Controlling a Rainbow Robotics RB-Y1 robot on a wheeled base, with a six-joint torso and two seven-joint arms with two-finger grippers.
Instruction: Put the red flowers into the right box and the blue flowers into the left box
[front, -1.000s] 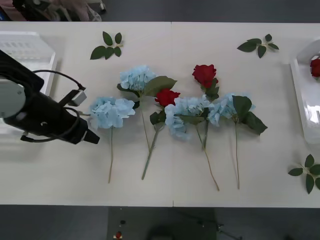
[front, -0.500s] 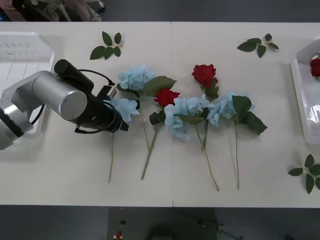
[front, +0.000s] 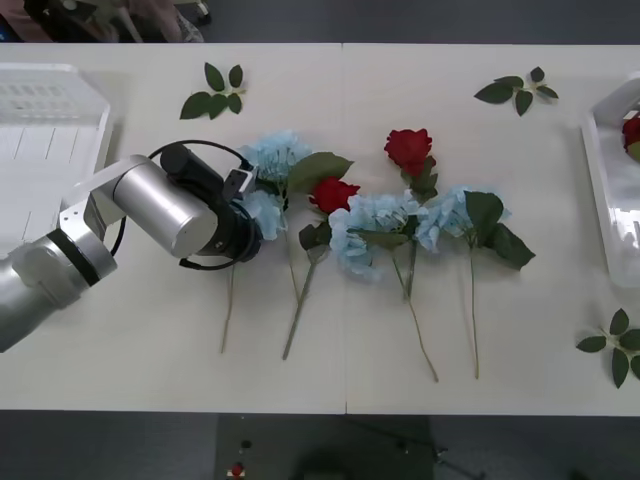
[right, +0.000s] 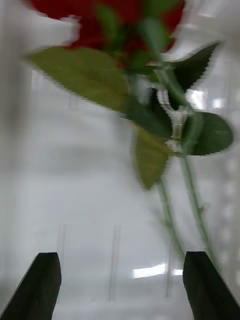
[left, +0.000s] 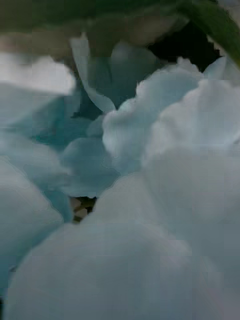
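Observation:
Several blue flowers (front: 365, 225) lie in a row mid-table, mixed with two red flowers (front: 409, 148). My left gripper (front: 248, 212) presses into the leftmost blue flower head (front: 266, 208), whose pale petals (left: 150, 150) crowd the left wrist view. The left box (front: 50, 120), ribbed and white, stands at the far left. At the right edge sits the right box (front: 608, 205) with a red flower (front: 630, 130) inside. Above that box's floor (right: 75, 200) my right gripper (right: 120, 285) hangs open, with a red flower (right: 100, 20) and its leafy stems lying ahead of it.
Loose green leaf sprigs lie at the back left (front: 215, 92), back right (front: 518, 90) and front right (front: 612, 345). The flower stems (front: 300, 300) point toward the table's front edge.
My left arm swung right from beside the left box onto the leftmost blue flower, and that flower's head shifted right toward its neighbour.

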